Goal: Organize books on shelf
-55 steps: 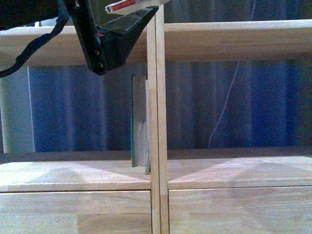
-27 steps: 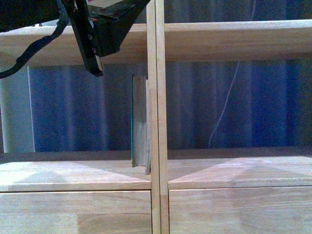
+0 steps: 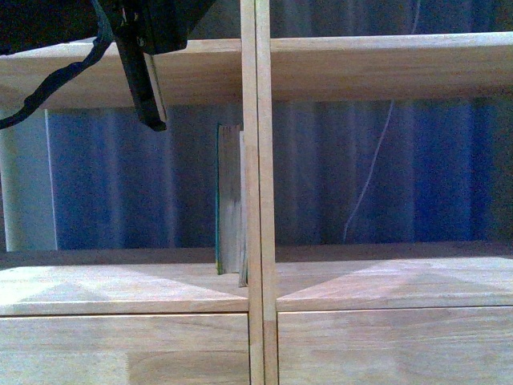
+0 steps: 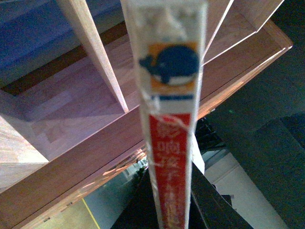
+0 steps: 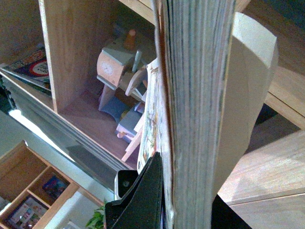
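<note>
Now higher: left gripper [image 3: 151,84] with paperback [image 4: 170,119]

Paperback [image 4: 167,143] spine, blue whale emblem [image 4: 170,64] on an orange square, beneath the emblem a red band [image 4: 167,176] of white Chinese characters, seemingly the title, too blurred to read

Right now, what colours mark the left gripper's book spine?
Book spine: white with a blue whale on orange, red below; clearest in left wrist view.
</note>
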